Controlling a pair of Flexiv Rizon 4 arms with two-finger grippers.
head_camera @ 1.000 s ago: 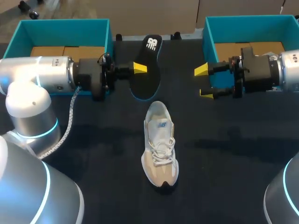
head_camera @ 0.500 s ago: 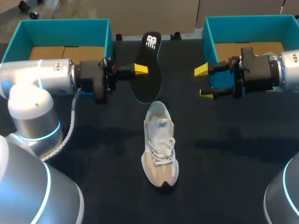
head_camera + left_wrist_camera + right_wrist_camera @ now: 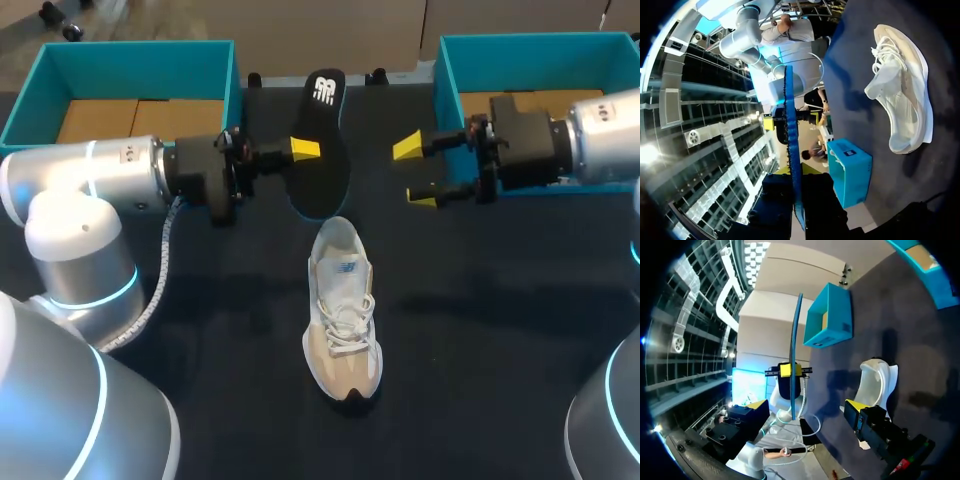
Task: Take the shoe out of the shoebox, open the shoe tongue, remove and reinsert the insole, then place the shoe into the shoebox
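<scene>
L gripper [image 3: 303, 151] clamped on insole [image 3: 325, 130] edge, insole held off the table, far-center. R gripper [image 3: 414, 172] fingers wide apart, empty, just right of insole. Shoe [image 3: 343, 315] upright mid-table, toe near. Left shoebox [image 3: 140, 68] far left, right shoebox [image 3: 530, 62] far right.

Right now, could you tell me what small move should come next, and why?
Probably bring the right gripper, its fingers open, across to the insole so it can take it over from the left. The left gripper holds it clear of the table, and the shoe lies with its opening toward it.
</scene>
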